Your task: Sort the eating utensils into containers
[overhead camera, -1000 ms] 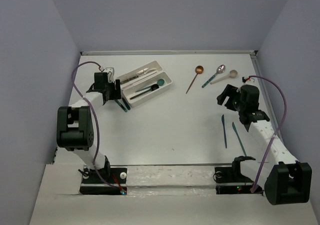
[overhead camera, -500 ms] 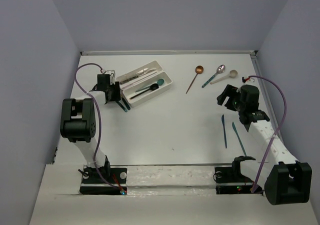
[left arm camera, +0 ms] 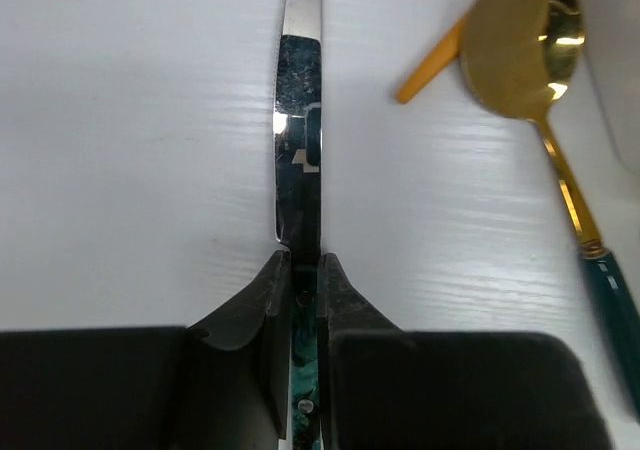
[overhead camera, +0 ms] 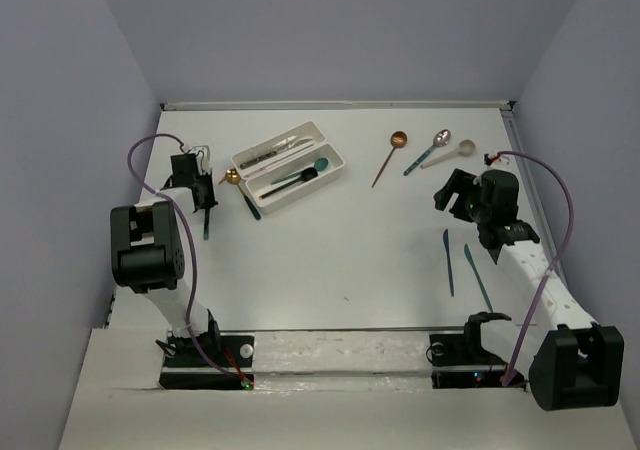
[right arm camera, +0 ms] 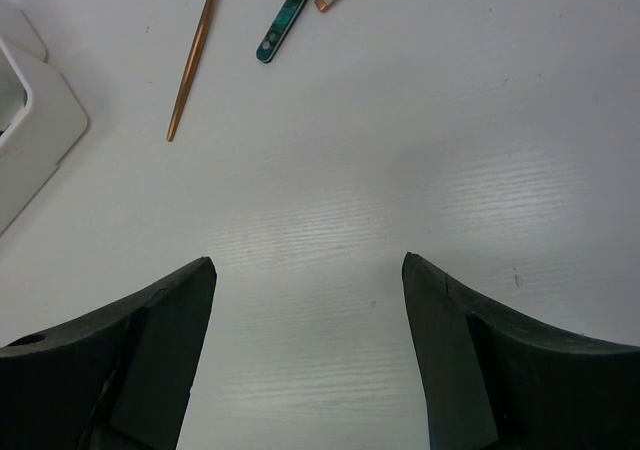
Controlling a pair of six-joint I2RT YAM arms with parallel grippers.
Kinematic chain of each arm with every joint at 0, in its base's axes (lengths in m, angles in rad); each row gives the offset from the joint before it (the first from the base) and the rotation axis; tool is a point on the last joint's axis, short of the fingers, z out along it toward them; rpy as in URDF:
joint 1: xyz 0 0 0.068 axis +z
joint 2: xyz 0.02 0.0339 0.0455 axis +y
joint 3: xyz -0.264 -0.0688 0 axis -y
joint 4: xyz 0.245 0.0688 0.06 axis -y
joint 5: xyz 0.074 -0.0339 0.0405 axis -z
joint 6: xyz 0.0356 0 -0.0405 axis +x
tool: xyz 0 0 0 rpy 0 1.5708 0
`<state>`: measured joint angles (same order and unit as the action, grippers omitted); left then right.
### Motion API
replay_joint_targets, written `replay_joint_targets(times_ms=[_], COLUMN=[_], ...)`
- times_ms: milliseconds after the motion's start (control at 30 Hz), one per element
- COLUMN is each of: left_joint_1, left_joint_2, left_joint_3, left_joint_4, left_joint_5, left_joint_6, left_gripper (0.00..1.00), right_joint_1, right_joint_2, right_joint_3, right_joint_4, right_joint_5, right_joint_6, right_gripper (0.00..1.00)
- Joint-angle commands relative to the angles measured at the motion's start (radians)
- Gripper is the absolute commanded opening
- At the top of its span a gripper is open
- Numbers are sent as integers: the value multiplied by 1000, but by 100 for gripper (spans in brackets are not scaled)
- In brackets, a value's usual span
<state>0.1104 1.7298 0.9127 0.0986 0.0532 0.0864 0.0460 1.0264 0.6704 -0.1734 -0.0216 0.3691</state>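
Grasping is the step in hand. The left gripper [left arm camera: 302, 262] is pinching its black fingers almost together on the teal-handled steel knife [left arm camera: 300, 120], near where handle meets blade, and the blade is running out ahead of the fingertips. Whether the knife is lifting clear of the white table [overhead camera: 330, 260] I cannot tell. All this is happening just off the left-arm end of the two long white plastic trays [overhead camera: 333, 150]. A gold spoon with a dark teal handle [left arm camera: 520, 40] is lying between the gripper and the trays, and an orange handle tip [left arm camera: 430, 70] is disappearing behind its bowl.

The next move, as I judge it, is calling for a lift, a carry over that spoon, and a turn to line the knife up with the farther tray. That tray seems to be holding silver blades, while the nearer one is holding spoons.

The right gripper [right arm camera: 305, 320] is hovering well off the trays' opposite end, jaws standing wide with nothing between them.

The left wrist view is showing the pinch itself and the orange tip, the former too small to make out from overhead. Only the overhead view is showing the trays' contents and all that is waiting beyond their right-arm end: a copper spoon [overhead camera: 388, 160], a silver spoon with a teal handle [overhead camera: 428, 153], a cream spoon [overhead camera: 452, 153] and two slim teal knives [overhead camera: 448, 260].
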Motion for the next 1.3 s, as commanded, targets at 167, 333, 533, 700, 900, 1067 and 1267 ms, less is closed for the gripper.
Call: replay_joint_targets(times_ms=[167,333,533,700,900,1067,1267], left_joint_1=[94,109,135,135,132,62,-158], left_joint_2=[-65,-107,-200,-236,-283,-289,-170], left_joint_3=[-29,-32,-55,-60,-28,95,351], left_joint_4=[-71,-74,-33,-20,-11,-4,-13], left_joint_5=[36,77,158,185,238,275,292], left_joint_6=[101,125,157,197,242,285,441], left_gripper=[0,0,0,0,0,0,0], right_joint_1=[-6,-6,-6,-6,-6,-6,-6], right_joint_2=[-45,-49,-54,-51,-52,-45,-40], right_joint_3=[-5,-5,-8,-6,-6,-5,-6], right_joint_4=[6,8,6,6,8,8,9], right_joint_5=[15,15,15,15,15,15,15], right_joint_6=[-16,-16,-15,-13,-12,-9,-10], right_gripper=[81,81,81,81,81,81,81])
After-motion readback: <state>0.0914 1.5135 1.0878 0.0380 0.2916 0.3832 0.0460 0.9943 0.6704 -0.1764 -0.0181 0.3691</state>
